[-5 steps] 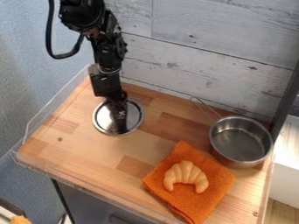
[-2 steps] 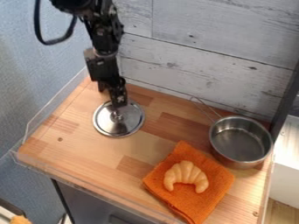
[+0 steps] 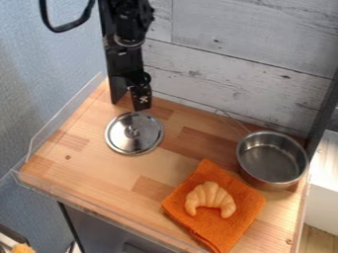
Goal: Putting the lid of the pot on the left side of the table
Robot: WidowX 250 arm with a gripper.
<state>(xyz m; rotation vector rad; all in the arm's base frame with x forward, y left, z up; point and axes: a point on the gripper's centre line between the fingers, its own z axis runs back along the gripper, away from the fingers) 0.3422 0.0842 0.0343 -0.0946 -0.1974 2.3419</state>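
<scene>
My gripper [image 3: 129, 105] hangs above the back left of the wooden table [image 3: 86, 163], its two fingers parted with nothing between them. Just in front of and below it, the round steel lid [image 3: 134, 133] lies flat on the left part of the table, knob up, apart from the fingers. At the right side stands the steel pot [image 3: 272, 159], uncovered, with its wire handle pointing to the back left.
An orange cloth [image 3: 237, 210] with a toy croissant [image 3: 210, 198] on it lies at the front right, left of the pot. Behind the table rises a plank wall [image 3: 231, 74]; a clear rim [image 3: 56, 121] edges the left side.
From over the lid, my gripper has risen and moved back, and its fingers now show apart. The lid has stayed almost in place, now fully uncovered; pot, cloth and croissant have not moved.
</scene>
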